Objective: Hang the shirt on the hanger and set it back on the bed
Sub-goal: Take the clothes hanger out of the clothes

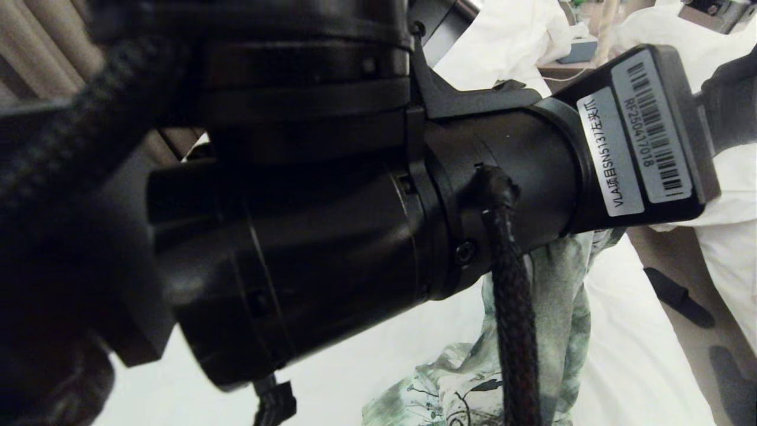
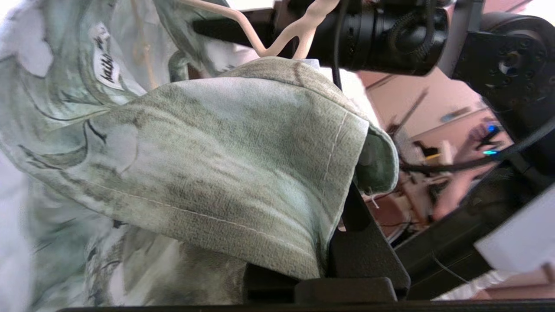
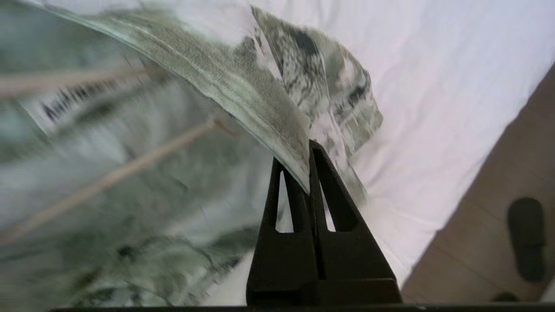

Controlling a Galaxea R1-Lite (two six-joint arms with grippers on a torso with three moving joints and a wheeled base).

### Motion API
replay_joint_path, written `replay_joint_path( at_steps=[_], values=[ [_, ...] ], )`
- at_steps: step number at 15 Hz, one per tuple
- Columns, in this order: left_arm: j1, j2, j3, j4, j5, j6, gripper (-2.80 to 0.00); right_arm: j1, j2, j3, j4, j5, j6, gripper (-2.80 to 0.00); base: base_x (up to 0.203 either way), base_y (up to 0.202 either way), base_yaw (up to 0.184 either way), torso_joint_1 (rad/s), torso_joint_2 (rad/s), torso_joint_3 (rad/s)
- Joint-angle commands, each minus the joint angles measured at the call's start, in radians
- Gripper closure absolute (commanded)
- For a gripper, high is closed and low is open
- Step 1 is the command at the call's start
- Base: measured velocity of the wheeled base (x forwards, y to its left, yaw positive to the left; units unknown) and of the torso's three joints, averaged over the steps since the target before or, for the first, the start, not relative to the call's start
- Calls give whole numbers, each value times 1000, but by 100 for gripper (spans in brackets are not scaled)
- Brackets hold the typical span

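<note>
Count: one shirt [image 1: 556,331], one hanger [image 2: 277,34], one bed [image 1: 627,355], two dark slippers [image 1: 680,296] on the wood floor beside the bed.

My left arm is raised right in front of the head camera and blocks most of that view. The shirt hangs below it, lower end bunched on the white sheet.

My right gripper [image 3: 310,162] is pinched together on a stitched edge of the shirt, held up above the bed.

My left gripper [image 2: 347,190] is draped in shirt fabric, and it's nearly closed on the cloth.

Shirt: green-white brushed print, dark branch lines, white label visible inside. The cream hanger's wire sits inside the cloth, its neck showing above the fabric.
</note>
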Motion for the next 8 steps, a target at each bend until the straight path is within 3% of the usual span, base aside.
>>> replay_joint_path(
  at_steps=[1,3,8],
  values=[
    [-4,-9,49,-59,-15,-5,0,5,4,-38,3,9,13,0,0,0,0,0,0,0],
    [-19,-21,134,-137,-25,-3,0,27,13,-98,4,16,39,0,0,0,0,0,0,0],
    [-44,-23,365,-491,-106,1,0,170,-3,-113,-1,11,66,0,0,0,0,0,0,0]
  ],
)
